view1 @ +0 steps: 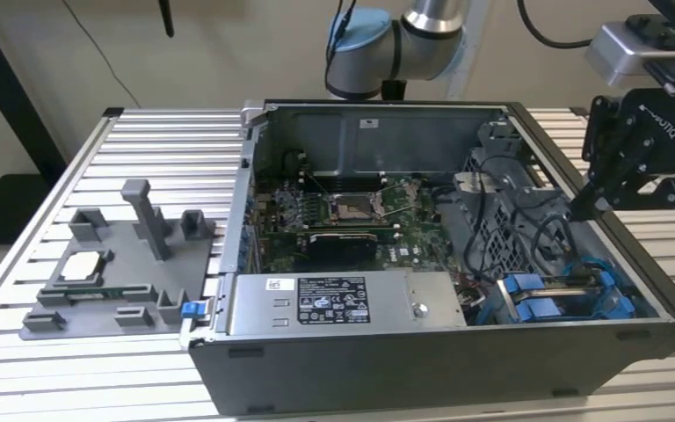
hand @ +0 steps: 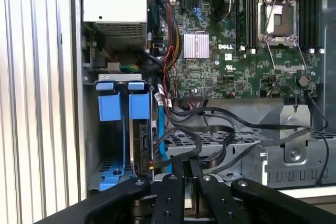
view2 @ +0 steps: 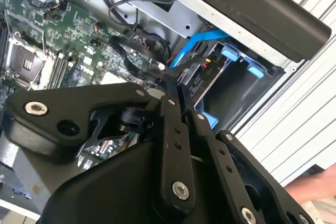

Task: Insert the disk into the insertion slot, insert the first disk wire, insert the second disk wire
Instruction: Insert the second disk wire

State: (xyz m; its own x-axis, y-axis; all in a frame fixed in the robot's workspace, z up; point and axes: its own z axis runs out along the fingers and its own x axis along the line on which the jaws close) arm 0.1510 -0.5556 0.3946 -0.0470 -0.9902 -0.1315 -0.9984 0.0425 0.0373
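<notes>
Blue-framed, stood on edge and sunk deep in the insertion slot (hand: 92, 135), toward the exterior view's right at the near end of the case (view1: 431, 369): thus the disk (hand: 140, 109), showing little beyond its carrier front and its connector edge. Judged seated that way to turn the connector edge up to the open side of the case, reachable from above. Just beside it, a second blue-fronted caddy (hand: 105, 107) over a bay seemingly hollow. Close along the disk's edge, a flat blue cable (hand: 157, 135); a little farther in, black cables (hand: 220, 129) looped loosely across the perforated cage top. Above those loops, over the case's side at the exterior view's right, the gripper (view1: 580, 209), with fingers (view2: 173, 124) drawn together to barely a slit; impossible to tell of any thin wire nipped at the tips. Probably held high and tilted to clear the case rim and to look straight down past the tips at the connectors. Tight quarters below: case wall hard against the cage on the outer side, the neighbouring caddy on that same flank, cable loops crowding the inner side. Open room only upward, and farther in over the low motherboard (hand: 220, 51). Well apart on the surface (view1: 138, 132), toward the exterior view's left, a grey fixture (view1: 115, 264), out of any path.
</notes>
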